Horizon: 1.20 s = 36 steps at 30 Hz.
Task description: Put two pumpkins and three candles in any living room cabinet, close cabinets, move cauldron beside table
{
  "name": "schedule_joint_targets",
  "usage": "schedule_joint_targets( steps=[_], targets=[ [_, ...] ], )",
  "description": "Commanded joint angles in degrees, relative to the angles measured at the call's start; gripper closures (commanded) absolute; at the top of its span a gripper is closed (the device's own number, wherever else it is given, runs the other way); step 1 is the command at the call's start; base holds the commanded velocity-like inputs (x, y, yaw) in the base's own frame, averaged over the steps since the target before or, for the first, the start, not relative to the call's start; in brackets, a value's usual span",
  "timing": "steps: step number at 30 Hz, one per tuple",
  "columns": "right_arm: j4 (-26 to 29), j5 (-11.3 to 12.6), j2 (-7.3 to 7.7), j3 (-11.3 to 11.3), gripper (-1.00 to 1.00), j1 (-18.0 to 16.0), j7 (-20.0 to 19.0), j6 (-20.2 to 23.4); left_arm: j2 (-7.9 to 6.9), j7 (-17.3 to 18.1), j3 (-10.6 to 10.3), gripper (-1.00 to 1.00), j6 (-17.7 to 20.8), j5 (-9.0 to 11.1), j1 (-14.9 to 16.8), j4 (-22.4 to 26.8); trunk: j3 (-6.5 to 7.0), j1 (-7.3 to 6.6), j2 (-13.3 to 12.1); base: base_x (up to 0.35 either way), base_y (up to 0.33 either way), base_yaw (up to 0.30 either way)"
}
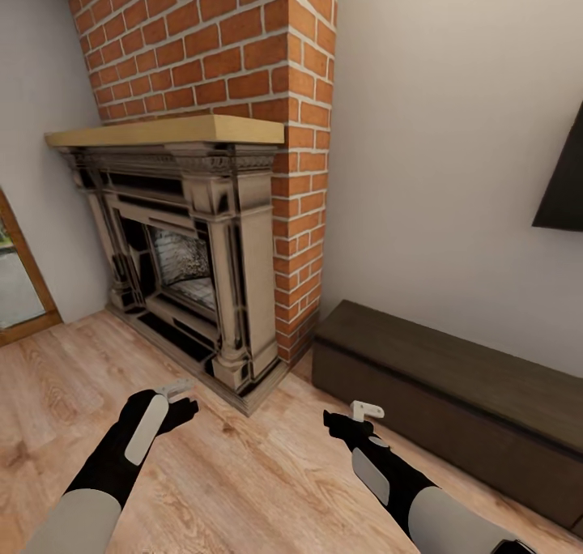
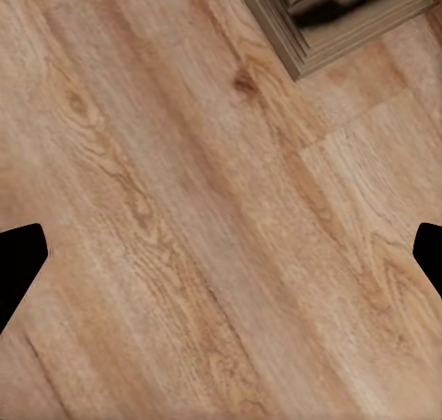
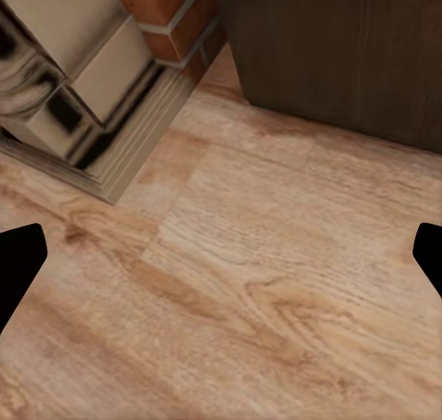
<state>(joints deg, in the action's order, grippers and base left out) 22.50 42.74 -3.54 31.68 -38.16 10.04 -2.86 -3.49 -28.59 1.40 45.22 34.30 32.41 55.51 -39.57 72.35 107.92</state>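
Wood-grain floor (image 1: 243, 473) nearest, spreading under both arms. Left fingers (image 1: 174, 389) at 7 o'clock, spread wide, gripping nothing; from the left wrist, only plank between the two dark tips (image 2: 18, 263). Right fingers (image 1: 366, 411) at 5 o'clock, likewise wide open and empty, with bare boards between the tips (image 3: 20, 268). Held low, forward and apart, probably as a travelling pose: nothing to carry, arms tucked clear of furniture while approaching.

Further out, to the right of the left fingers, the plinth corner of the stone-coloured fireplace surround (image 1: 202, 270), jutting onto the floor and near the left arm. Worth minding on any turn toward 9 o'clock. Above it a pale wooden mantel (image 1: 162, 130), then the brick chimney (image 1: 243, 52) rising out of frame.

At 3 to 4 o'clock, the cabinet (image 1: 453, 376): long, low, dark brown, set against the wall (image 1: 437, 149) with its near end just beside the brick. Front face flush, so judged closed, and likely the storage to open. Open floor in front of it gives room for pulling a drawer, though less so at the end by the fireplace corner.

Farthest, a dark panel (image 1: 563, 181) on the wall at 3 o'clock and a wooden door frame (image 1: 28, 262) at 9 o'clock
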Motion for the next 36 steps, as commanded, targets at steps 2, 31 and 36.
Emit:
schedule_joint_targets(
  steps=[2,31,36],
  targets=[
    [0.00,0.59,0.02,0.49,-1.00,-0.07,0.33,-0.30,-0.02,-0.50,0.00,-1.00,0.14,0.54,0.03,0.10,-0.05,-0.01,0.03,0.000,0.000,0.251],
    [0.00,-0.99,0.02,0.50,-1.00,-0.07,0.60,-0.30,0.04,-0.50,0.01,-1.00,0.22,0.59,0.03,0.30,-0.05,-0.01,0.03,0.000,0.000,0.273],
    [-0.02,-0.99,0.02,0.56,-1.00,-0.07,0.60,-0.30,0.05,-0.50,0.01,-1.00,0.22,0.59,0.03,0.30,-0.05,-0.01,0.03,0.000,0.000,0.274]
  ],
)
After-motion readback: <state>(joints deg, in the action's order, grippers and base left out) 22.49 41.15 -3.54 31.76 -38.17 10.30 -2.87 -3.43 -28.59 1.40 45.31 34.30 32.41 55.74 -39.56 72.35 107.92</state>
